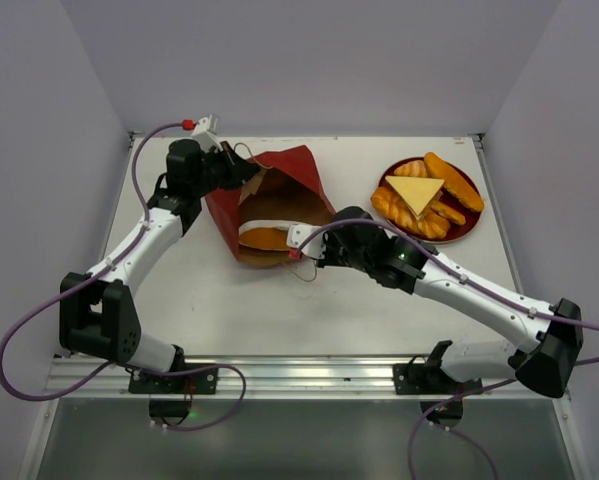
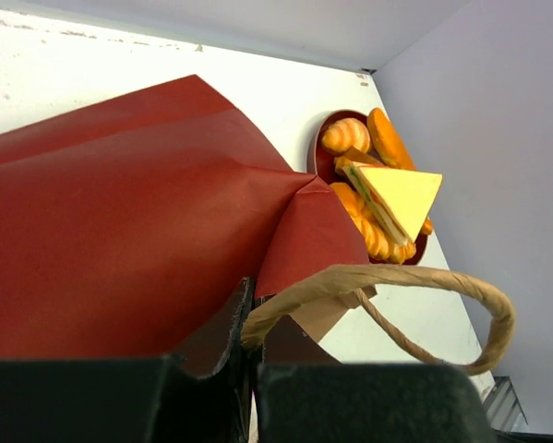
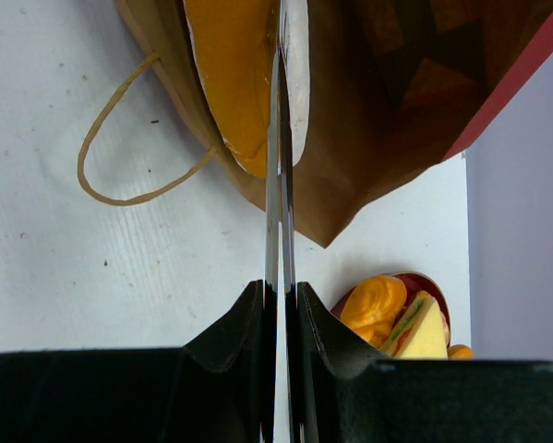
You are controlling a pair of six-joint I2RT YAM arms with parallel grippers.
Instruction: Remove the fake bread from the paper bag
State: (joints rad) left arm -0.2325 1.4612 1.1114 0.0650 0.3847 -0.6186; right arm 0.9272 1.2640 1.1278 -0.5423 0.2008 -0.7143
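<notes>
The red paper bag point(image 1: 289, 175) lies on its side with its brown inside point(image 3: 387, 111) facing my right arm. My left gripper point(image 1: 241, 170) is shut on the bag's upper rim where a brown handle point(image 2: 424, 277) is fixed; the paper and handle end sit in its closed jaws point(image 2: 246, 323). The long thin fingers of my right gripper point(image 1: 247, 226) reach into the bag's mouth, nearly shut. One orange piece of fake bread point(image 1: 264, 241) lies inside the bag, held between those fingers point(image 3: 230, 74).
A round dark-red plate point(image 1: 469, 228) at the back right carries several pastries and a pale yellow triangular slice point(image 1: 416, 195), also visible from the left wrist point(image 2: 396, 189). The bag's other handle point(image 3: 119, 138) loops loose on the white table. Grey walls close in the sides and back.
</notes>
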